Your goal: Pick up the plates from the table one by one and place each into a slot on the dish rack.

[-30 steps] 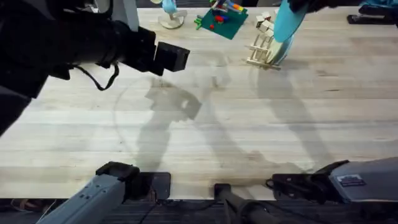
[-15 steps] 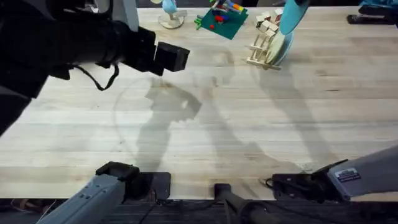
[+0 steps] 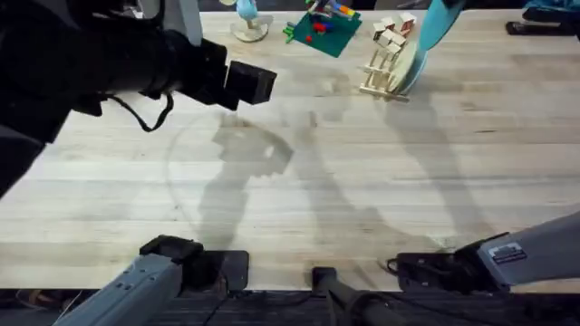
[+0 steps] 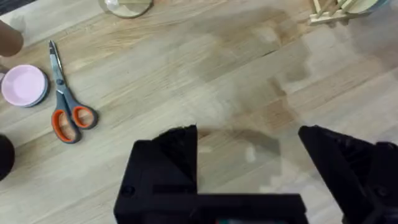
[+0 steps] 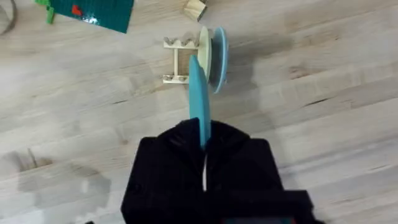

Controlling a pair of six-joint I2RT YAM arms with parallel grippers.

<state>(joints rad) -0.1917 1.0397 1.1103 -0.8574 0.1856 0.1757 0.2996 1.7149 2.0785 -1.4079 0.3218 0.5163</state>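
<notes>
— Plates first: where's the bright turquoise round plastic plate [image 5: 199, 99]?

— Up in the air, on edge, pinched by its rim between the black fingers of the right gripper [image 5: 203, 138]. It hangs over the small unpainted wooden dish rack with upright dowel pegs [image 5: 178, 61], not touching it. From above the table you see it as a thin, smooth turquoise disc [image 3: 439, 20] at the far right end.

— And the cream one?

— The cream round plastic plate [image 5: 205, 53] stands on edge in a slot of the rack, with a paler sky-blue plate [image 5: 219, 57] just beside it, upright as well. All look the same size, plain and flat.

— The left gripper [image 4: 249, 134]?

— Its jaws are spread wide, holding nothing, above bare planks of the pale wooden table [image 3: 362, 181], well apart from the rack. Near it lie orange-handled scissors [image 4: 67, 99] and a small pink round dish [image 4: 24, 85]. A green toy-block board [image 3: 323, 30] sits near the rack.
</notes>
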